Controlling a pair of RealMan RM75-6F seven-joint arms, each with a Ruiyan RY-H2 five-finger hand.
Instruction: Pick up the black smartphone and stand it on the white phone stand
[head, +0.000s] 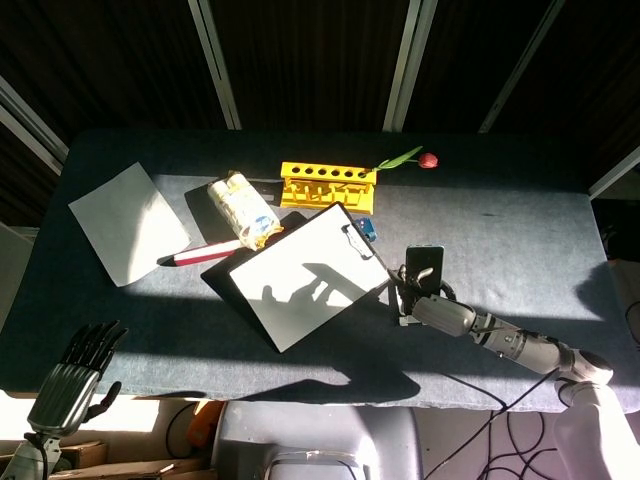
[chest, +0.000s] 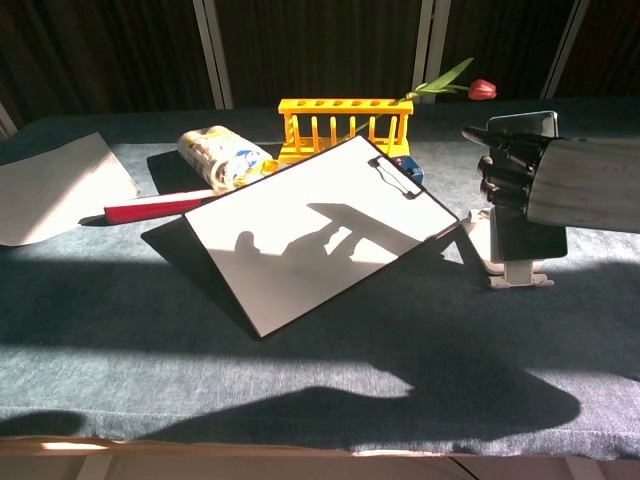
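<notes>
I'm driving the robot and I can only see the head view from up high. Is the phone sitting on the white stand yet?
Observer: In the chest view the right hand grips the black smartphone upright, right against the white phone stand. I cannot tell if it rests there on its own.
Operator: What is next to the stand?
Observer: The clipboard, tilted up, with its raised corner close to the stand's left side.
Operator: What are those yellow holes at the back?
Observer: From the side it is a yellow rack on posts, with a red tulip beyond it.
Operator: Where is my other hand?
Observer: The chest view does not show the left hand at all.
</notes>
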